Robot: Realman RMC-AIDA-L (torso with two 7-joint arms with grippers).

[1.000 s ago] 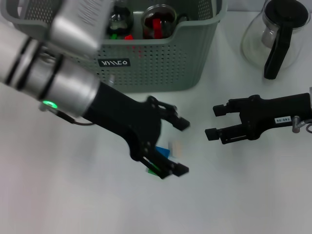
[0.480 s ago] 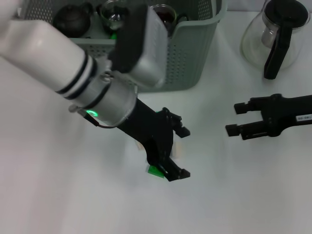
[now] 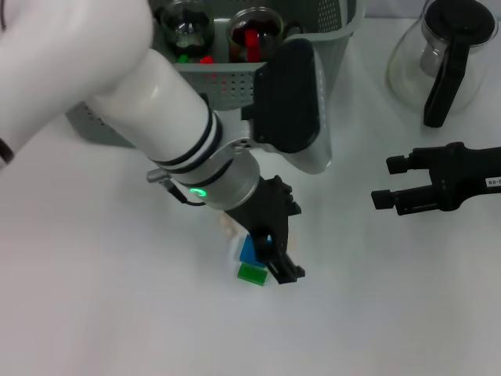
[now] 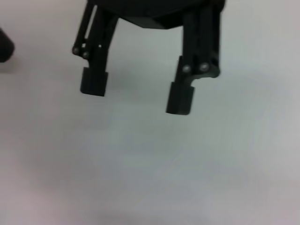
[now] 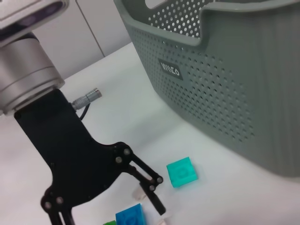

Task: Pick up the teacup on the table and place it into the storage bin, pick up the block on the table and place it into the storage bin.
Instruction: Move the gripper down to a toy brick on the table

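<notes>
Now the storage bin (image 3: 313, 70) stands at the far side of the table (image 3: 94, 313), with glass cups already inside, so the teacup part looks done. Nearer, the left gripper (image 3: 275, 239) points down over a small cluster of blocks: a blue block (image 3: 249, 251) and a green block (image 3: 251, 274) touch each other just beside its fingertips, and the right wrist view shows a teal block (image 5: 182, 172) lying apart, closer to the bin wall. Its fingers are spread and hold nothing. To do this well, I judge it should straddle one block squarely before closing, without nudging its neighbour. The right gripper (image 3: 391, 182) hovers well aside, also spread and empty
</notes>
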